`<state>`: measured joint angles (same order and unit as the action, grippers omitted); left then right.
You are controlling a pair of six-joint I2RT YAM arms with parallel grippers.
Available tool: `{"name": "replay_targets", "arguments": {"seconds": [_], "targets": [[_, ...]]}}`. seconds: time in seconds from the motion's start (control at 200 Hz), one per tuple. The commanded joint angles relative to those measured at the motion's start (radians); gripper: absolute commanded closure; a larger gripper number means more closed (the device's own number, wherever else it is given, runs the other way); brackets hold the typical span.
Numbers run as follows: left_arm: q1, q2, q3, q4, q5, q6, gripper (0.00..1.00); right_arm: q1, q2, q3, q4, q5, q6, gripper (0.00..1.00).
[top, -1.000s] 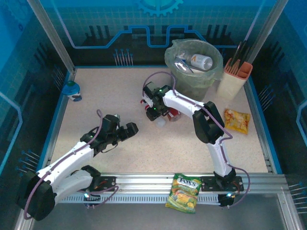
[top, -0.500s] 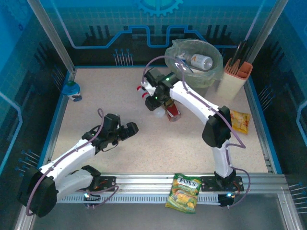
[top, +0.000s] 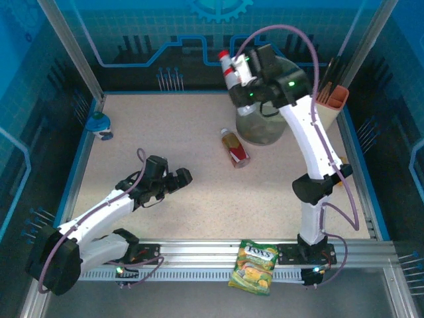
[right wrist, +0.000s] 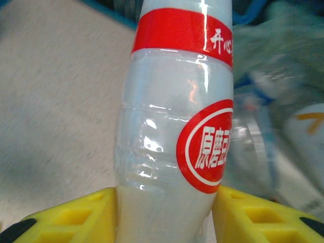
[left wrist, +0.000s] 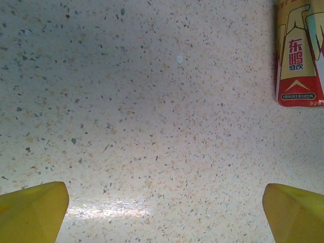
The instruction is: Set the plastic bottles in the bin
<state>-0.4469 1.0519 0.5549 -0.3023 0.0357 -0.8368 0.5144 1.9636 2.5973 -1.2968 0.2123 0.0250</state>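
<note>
My right gripper (top: 240,74) is raised and shut on a milky white plastic bottle (top: 230,66) with a red cap and red label. It holds the bottle above the left rim of the grey bin (top: 260,130). In the right wrist view the yellow fingers (right wrist: 76,223) press both sides of the bottle (right wrist: 172,152), and the bin's pale green liner (right wrist: 283,35) with bottles inside lies to the right. A red-labelled bottle (top: 235,147) lies on the table in front of the bin, its label at the edge (left wrist: 298,55). My left gripper (top: 177,179) (left wrist: 164,212) hovers open and empty over bare table.
A small blue-topped bottle (top: 99,124) lies by the far left wall. The beige and orange utensil holder (top: 329,101) stands right of the bin. A FOX'S candy bag (top: 253,266) rests on the front rail. Blue walls enclose the speckled table (top: 165,132).
My right arm has lifted the white bottle off the table and carried it up and back to the bin's rim. The red-labelled bottle stayed on the table. The left arm barely moved.
</note>
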Motion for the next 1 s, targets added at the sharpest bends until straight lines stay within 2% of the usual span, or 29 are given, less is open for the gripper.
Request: {"name": "replay_targets", "arguments": {"seconds": [0.0, 0.24, 0.51, 0.625, 0.75, 0.81, 0.891, 0.996], "targets": [[0.008, -0.022, 0.028, -0.001, 0.013, 0.004, 0.01, -0.072, 0.014, 0.042, -0.042, 0.013, 0.010, 0.50], [0.009, -0.024, 0.031, -0.007, 0.010, 0.002, 0.01, -0.232, 0.072, 0.052, 0.017, -0.058, 0.025, 0.50], [0.008, -0.012, 0.037, -0.006, 0.007, -0.001, 0.01, -0.296, 0.175, 0.064, -0.011, -0.105, 0.009, 0.47], [0.009, -0.002, 0.040, -0.002, 0.007, -0.001, 0.01, -0.305, 0.190, 0.054, 0.003, -0.128, -0.003, 0.39], [0.008, 0.015, 0.043, 0.009, 0.015, -0.002, 0.01, -0.307, 0.198, 0.057, 0.001, -0.137, -0.006, 0.22], [0.008, 0.022, 0.043, 0.014, 0.017, -0.002, 0.01, -0.307, 0.193, 0.059, 0.002, -0.146, -0.010, 0.17], [0.009, 0.026, 0.043, 0.015, 0.018, -0.001, 0.01, -0.307, 0.177, 0.061, 0.011, -0.145, -0.012, 0.17], [0.008, 0.028, 0.043, 0.018, 0.018, -0.001, 0.01, -0.311, 0.159, 0.056, 0.039, -0.143, -0.009, 0.25]]}}
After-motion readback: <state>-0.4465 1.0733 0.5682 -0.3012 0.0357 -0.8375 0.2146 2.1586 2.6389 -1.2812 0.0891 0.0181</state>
